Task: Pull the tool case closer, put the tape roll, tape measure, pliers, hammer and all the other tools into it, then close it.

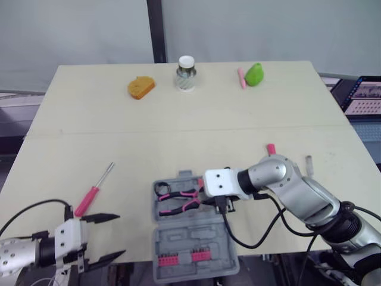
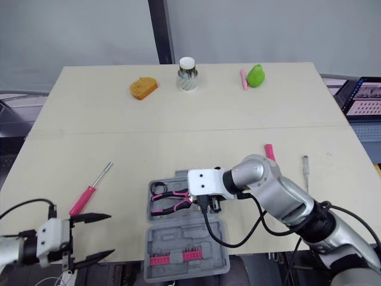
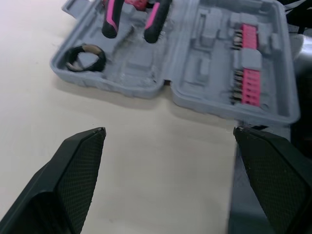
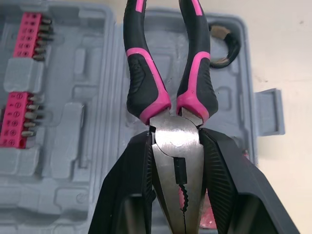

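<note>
Pale tabletop [image 1: 178,119], open grey tool case [image 1: 196,247], pink-black pliers [image 4: 146,83] in right pincer [image 4: 175,135]

Head stereo pair: high, facing forward and down, takes in whole table [image 1: 89,119] from near edge; both eyes share same scene. Left wrist camera: low over tabletop, facing open tool case [image 3: 195,73] near by. Right wrist camera: very close, looking along pliers [image 4: 175,141] onto same case.

bg: pale wood table [image 1: 178,119] | grey wall [image 1: 71,30] | dark post [image 1: 156,30] | screen [image 1: 363,95] rt
</note>
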You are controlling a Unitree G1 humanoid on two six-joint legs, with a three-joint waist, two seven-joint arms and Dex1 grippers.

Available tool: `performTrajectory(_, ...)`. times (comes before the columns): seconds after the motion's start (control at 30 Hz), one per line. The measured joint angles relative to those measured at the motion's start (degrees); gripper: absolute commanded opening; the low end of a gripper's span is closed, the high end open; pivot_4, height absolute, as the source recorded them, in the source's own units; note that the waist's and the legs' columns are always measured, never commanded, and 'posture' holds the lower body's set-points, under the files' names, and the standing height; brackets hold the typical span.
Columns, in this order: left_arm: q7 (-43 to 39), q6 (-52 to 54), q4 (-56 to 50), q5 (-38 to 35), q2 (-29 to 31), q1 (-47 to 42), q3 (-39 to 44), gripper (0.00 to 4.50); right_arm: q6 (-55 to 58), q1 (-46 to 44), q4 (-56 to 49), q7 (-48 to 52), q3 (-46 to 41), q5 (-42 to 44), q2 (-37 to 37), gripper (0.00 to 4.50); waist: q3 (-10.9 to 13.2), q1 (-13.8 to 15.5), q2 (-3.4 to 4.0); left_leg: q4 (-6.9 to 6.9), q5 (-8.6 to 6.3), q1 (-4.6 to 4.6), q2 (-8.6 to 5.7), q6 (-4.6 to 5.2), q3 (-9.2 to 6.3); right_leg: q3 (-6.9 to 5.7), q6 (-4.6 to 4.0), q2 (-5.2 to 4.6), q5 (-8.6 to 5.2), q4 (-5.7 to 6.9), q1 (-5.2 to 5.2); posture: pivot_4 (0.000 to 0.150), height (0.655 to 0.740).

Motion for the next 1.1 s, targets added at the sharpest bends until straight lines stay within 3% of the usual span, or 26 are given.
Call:
performTrajectory(0.27, 1.86, -4.77, -0.04, -0.46, -2.52, 4.01, 1.34, 4.50, 4.33, 0.21, -1.84, -2.22, 4.05, -2.06, 1.07, 0.95, -0.04, 0.13, -0.07, 0.00, 0.00, 0.01, 0.01, 0.00, 0.03, -0.01, -0.03, 0.00, -0.02, -0.06, 0.02, 0.150, 0.7400)
performTrajectory(1.1, 4.97, -1.85, -2.51, -2.43, -2.85, 6.17, 1.23, 4.50, 5.79, -0.57, 2.37, -6.81, 8.79, -5.90, 4.68, 0.95, -0.05, 0.04, -0.09, -0.01, 0.00, 0.02, 0.02, 0.00, 0.09, -0.01, -0.04, 0.00, -0.02, -0.06, 0.00, 0.150, 0.7400)
